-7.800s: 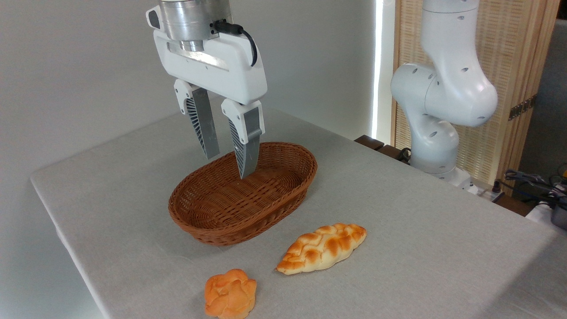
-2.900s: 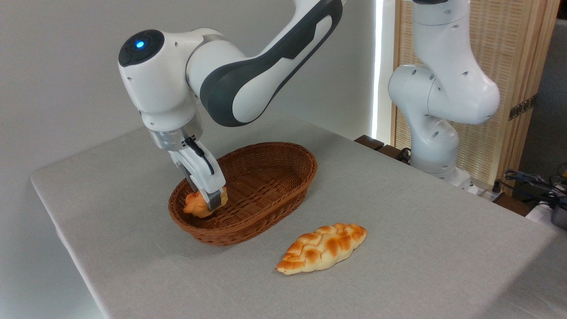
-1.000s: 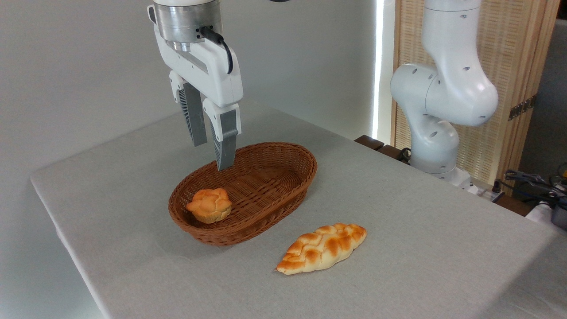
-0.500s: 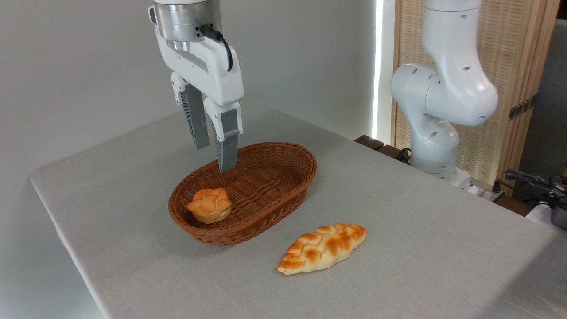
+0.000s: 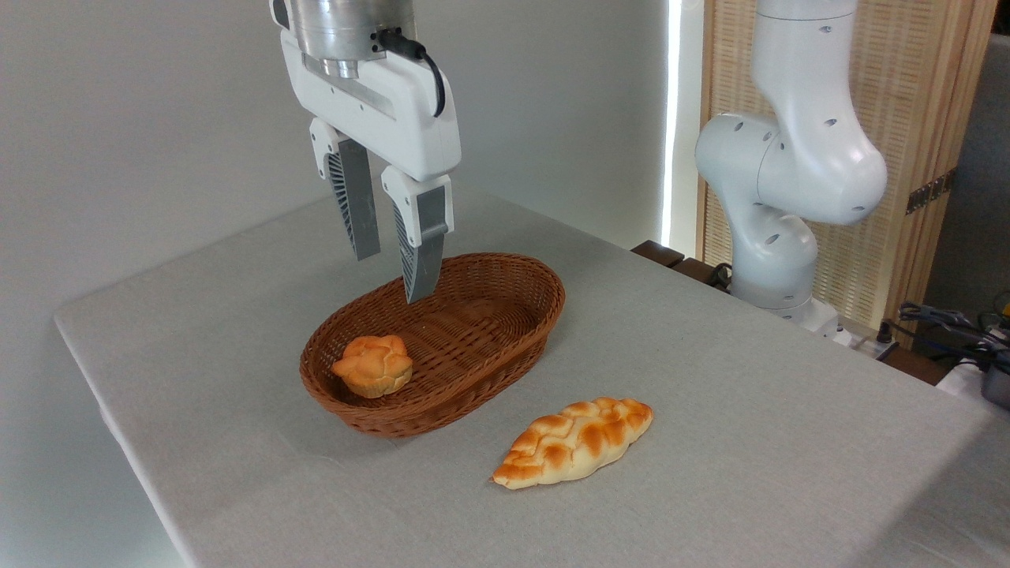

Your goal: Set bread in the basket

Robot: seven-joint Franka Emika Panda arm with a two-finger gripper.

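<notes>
The bread [image 5: 372,375], a small orange-golden bun with a lobed, knobbly top, lies inside the basket [image 5: 481,347], at the near-left end of it, resting against the inner wall. It sits upright, lobed top facing up. Nothing touches it.

The basket is oval, brown woven wicker, shallow with flared sides. It stands on the table [image 5: 750,442], which is covered in a pale grey cloth. The rest of the basket floor is bare weave.

The gripper [image 5: 394,276] hangs above the basket, over its rear-left rim, well clear of the bun. Its 2 grey fingers [image 5: 423,252] point downward and stand moderately apart with an empty gap between them; they hold nothing. The tip of the nearer finger overlaps the basket's far rim in the view, but contact cannot be confirmed. A black cable runs along the white gripper body below the metal wrist flange.

A braided loaf [image 5: 574,440], longer and paler with browned patches, lies flat on the cloth to the near right of the basket, apart from it.

The arm's white base column [image 5: 789,173] stands at the far right edge of the table, in front of a slatted wooden screen.
</notes>
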